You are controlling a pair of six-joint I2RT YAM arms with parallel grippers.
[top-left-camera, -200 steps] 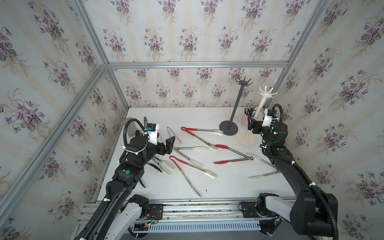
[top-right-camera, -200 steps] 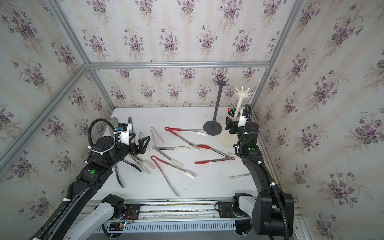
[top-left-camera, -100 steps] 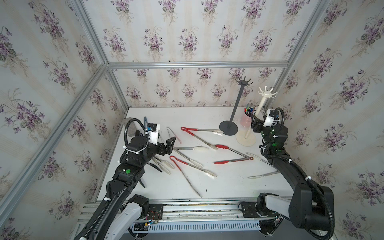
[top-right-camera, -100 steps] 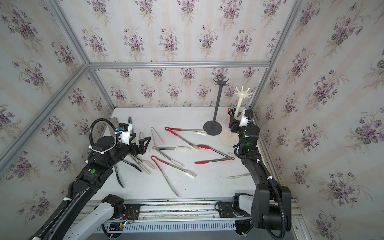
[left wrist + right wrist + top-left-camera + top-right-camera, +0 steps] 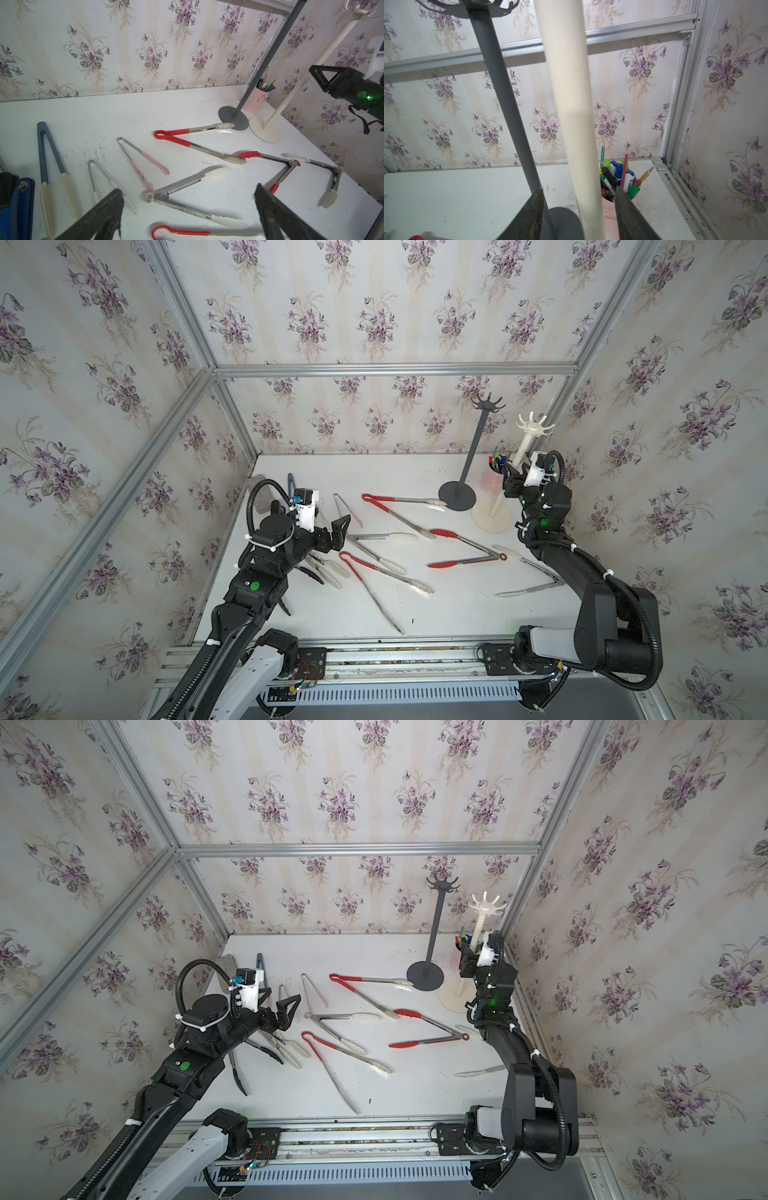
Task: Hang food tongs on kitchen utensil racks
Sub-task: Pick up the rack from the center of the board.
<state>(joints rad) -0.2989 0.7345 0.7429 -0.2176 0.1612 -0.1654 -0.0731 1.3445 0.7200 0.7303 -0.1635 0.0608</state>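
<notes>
Far right, the right gripper [image 5: 579, 188] straddles the cream rack pole [image 5: 566, 83], jaws apart; left gripper [image 5: 188, 188] spread.

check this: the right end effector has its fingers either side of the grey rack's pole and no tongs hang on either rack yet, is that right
Not quite. The right end effector has its fingers either side of the pole of the cream rack, not the grey rack, which stands beside it. The right wrist view shows this. The rest holds: no tongs hang on either rack yet.
</notes>
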